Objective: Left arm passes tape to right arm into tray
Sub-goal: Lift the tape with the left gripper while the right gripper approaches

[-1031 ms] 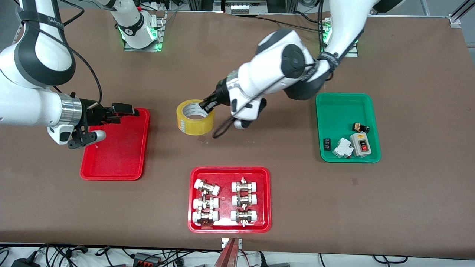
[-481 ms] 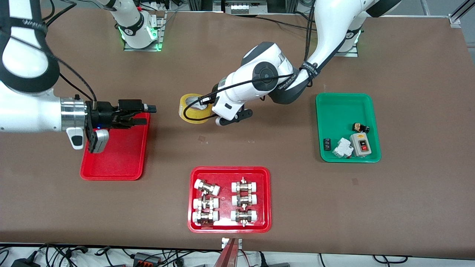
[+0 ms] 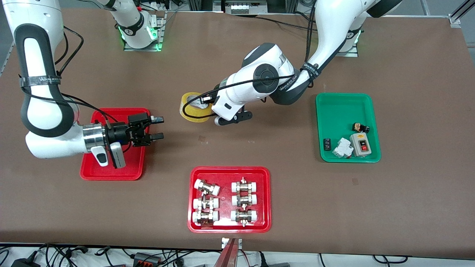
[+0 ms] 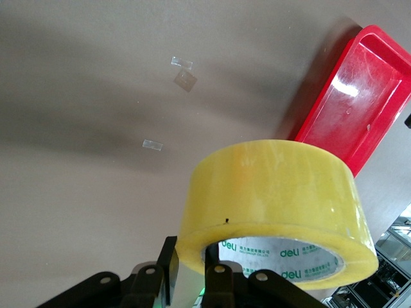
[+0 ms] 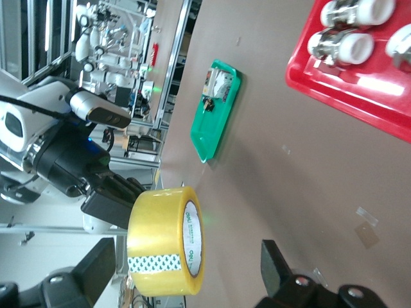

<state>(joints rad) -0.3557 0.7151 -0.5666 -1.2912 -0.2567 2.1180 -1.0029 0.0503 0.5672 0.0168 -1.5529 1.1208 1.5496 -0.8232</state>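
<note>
Presently, working from my camera's edge of the bench toward the arms' bases: the red tray with metal fittings (image 3: 229,199) sits close to my edge at mid-bench, no concern of mine; the tray (image 3: 113,163) lies toward the right arm's end and looks bare, so I judge the job roughly half done, the lift made, the handover and the drop still to come; the right gripper (image 3: 157,128) hangs over the tray's rim on the side toward mid-bench, fingers spread wide and aimed level at the tape (image 3: 195,107); the right arm is bent low with its forearm running flat over the tray; the tape is held off the bench around mid-bench, between the two grippers; the left gripper (image 3: 206,99) pinches the ring's wall, one finger inside the pale core, its wrist turned sideways and its arm reaching down from the base edge; the green tray (image 3: 347,128) sits toward the left arm's end.
</note>
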